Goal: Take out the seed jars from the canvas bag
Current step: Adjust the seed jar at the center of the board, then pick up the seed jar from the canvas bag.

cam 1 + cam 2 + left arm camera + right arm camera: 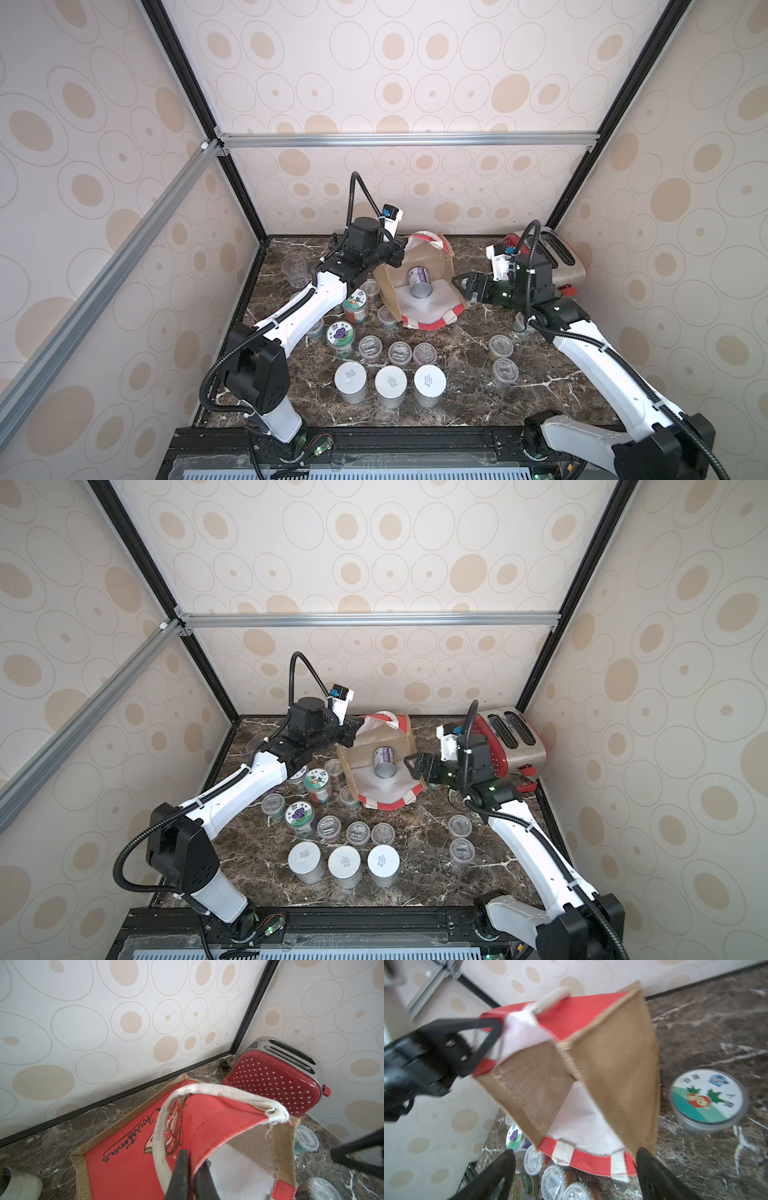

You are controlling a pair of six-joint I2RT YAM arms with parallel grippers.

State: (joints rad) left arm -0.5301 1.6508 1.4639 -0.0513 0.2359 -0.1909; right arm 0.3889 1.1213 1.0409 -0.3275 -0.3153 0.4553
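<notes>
Bright, even light with soft shadows. Motion blur smears the canvas bag [612, 1053] in the right wrist view.

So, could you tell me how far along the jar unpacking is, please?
Done: most small clear plastic seed jars stand out on the marble table. In hand: the left jaws pinch the rim of the tan jute bag, tipping it; the right jaws stand open beside it. Left: one purple-labelled jar lies inside.

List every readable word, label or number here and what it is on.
"Christmas": black script on the red panel of the canvas bag, left wrist view.
Picture-lid jar: characters too blurred to read.
White-lid jars: print too small to read.
Jar inside the bag: label unreadable.
</notes>
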